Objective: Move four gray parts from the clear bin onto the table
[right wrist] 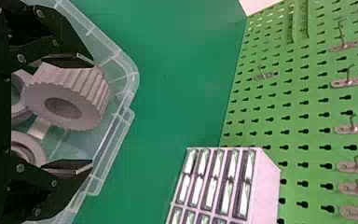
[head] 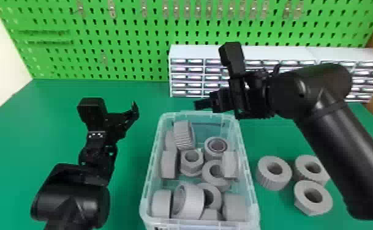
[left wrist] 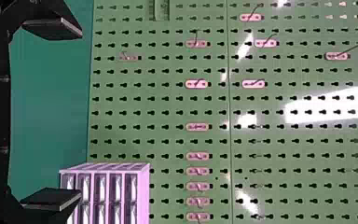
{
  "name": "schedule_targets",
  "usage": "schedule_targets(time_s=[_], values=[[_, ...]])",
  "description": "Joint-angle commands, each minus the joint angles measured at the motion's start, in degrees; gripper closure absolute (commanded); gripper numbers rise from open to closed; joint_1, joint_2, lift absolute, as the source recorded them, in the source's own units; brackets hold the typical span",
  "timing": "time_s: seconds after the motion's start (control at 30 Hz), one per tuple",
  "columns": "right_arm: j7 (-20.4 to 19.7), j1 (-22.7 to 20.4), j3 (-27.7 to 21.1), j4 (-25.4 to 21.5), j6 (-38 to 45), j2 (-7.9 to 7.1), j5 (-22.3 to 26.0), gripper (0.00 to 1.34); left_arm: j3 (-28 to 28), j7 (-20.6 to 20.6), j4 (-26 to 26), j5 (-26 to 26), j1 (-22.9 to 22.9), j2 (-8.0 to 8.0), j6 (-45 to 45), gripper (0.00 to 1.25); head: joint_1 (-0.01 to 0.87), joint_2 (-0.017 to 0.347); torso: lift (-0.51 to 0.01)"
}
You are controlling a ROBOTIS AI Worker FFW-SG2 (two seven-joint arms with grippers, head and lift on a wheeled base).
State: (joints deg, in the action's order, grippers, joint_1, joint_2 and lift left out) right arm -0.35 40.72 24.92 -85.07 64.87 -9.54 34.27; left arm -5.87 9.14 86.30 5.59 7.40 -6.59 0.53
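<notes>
We've three gray parts [head: 268, 181] on the surface [head: 57, 94] by the clear bin's [head: 148, 183] right edge, likely one to go; left end effector [left wrist: 80, 114] gapes wide, right end effector [right wrist: 93, 113] is part open, both empty.

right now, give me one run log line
right gripper part open over clear bin, far end | left gripper open, left of bin | three gray parts on table, right of bin

The clear bin [head: 148, 183] looks like glossy plastic, while the gray parts [head: 269, 181] look like matt plastic — ribbed on some sides, smooth on others. The bench [head: 20, 131] looks smooth; the pegboard [left wrist: 298, 107] has a glossy sheen — its hooks [left wrist: 196, 127] look metal.
</notes>
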Motion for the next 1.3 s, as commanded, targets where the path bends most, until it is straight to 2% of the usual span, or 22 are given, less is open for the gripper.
schedule_targets(time_s=[0.0,0.33,0.8,1.27], values=[[0.0,0.0,1.2,1.1,-0.2,0.14,1.6,0.50,0.0,0.0,0.0,0.0,0.0,0.00,0.0,0.09,0.693,0.072,-0.052],[0.1,0.5,4.0,2.7,-0.6,0.49,4.0,0.50,-0.2,0.0,0.0,0.0,0.2,-0.09,0.0,0.09,0.693,0.072,-0.052],[0.1,0.5,5.3,4.6,-0.2,0.66,5.1,0.50,0.0,0.0,0.1,0.1,-0.1,-0.09,0.0,0.09,0.693,0.072,-0.052],[0.1,0.8,9.6,7.4,0.3,0.22,5.8,0.50,0.4,0.0,0.3,0.0,-0.1,-0.09,0.1,0.09,0.693,0.072,-0.052]])
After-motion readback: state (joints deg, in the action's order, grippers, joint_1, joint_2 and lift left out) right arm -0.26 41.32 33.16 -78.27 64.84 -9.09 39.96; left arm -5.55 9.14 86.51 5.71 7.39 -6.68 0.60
